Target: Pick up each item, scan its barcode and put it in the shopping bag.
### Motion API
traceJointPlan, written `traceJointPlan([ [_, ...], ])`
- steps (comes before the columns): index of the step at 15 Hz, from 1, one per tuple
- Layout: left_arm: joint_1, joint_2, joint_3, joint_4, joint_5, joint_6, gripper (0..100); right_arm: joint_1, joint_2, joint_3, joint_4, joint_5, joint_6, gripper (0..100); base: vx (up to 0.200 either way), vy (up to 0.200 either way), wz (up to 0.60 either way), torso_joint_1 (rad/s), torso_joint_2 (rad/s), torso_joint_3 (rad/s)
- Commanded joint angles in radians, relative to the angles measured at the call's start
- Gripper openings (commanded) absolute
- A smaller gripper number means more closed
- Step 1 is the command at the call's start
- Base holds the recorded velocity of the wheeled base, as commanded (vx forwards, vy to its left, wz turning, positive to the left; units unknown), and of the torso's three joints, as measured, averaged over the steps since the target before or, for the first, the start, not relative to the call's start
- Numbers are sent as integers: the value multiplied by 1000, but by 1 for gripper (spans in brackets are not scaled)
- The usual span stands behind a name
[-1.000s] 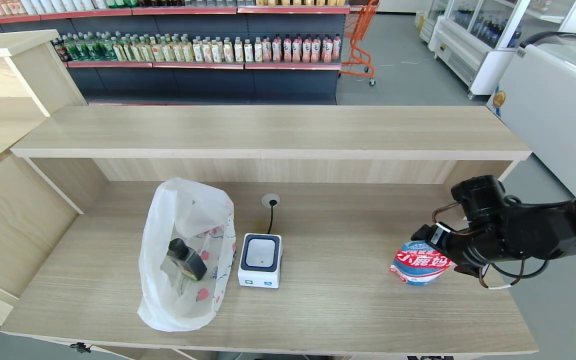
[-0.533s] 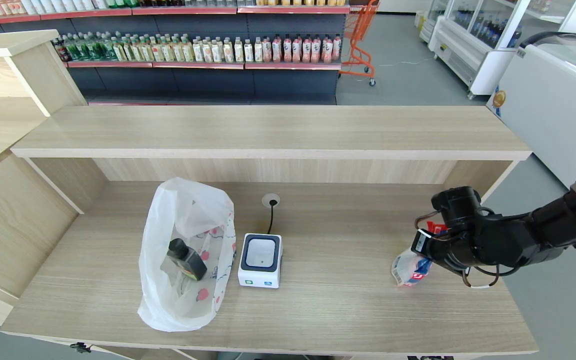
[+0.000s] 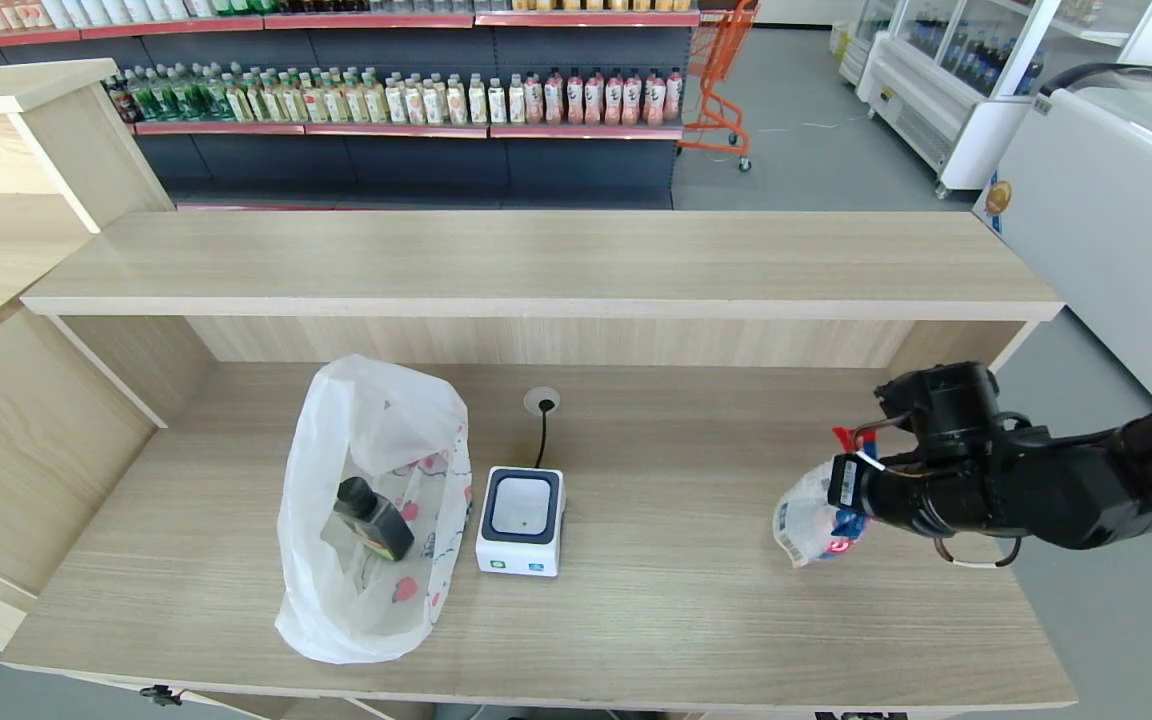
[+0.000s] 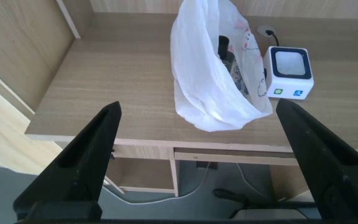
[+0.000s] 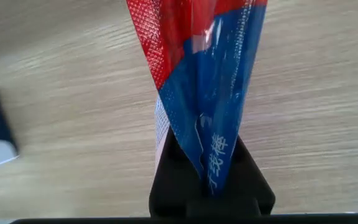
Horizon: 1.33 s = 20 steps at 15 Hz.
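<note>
White shopping bag (image 3: 368,560) stands open on the left of the counter (image 3: 656,610), a dark bottle (image 3: 373,519) lying inside; just beside it on the right sits the white barcode scanner (image 3: 521,520), window up. Left gripper (image 4: 197,106) hangs off the counter's front left edge, fingers spread wide and empty; right gripper (image 3: 848,492) reaches in over the counter's right end, clenched on a red, white and blue floss-pick packet (image 3: 804,515), well apart from scanner. Pale wood counter with raised back ledge; drink shelves (image 3: 396,100), orange cart (image 3: 721,80) and chest freezers (image 3: 1106,200) beyond.

Matt wood-grain counter (image 3: 676,620), thin translucent plastic shopping bag (image 3: 381,410), glossy crinkled packet (image 3: 804,515)
</note>
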Motion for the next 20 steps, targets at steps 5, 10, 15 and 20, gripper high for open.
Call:
traceJointPlan([
  [5,0,1,0,0,0,0,100,-91,-389,96,-14,848,-195,0,0,0,0,0,0,0],
  [10,0,1,0,0,0,0,100,11,-441,193,-11,949,-269,0,0,0,0,0,0,0],
  [15,0,0,0,0,0,0,100,142,-504,164,-18,947,-11,0,0,0,0,0,0,0],
  [20,0,0,0,0,0,0,100,240,-495,181,-16,936,-6,0,0,0,0,0,0,0],
])
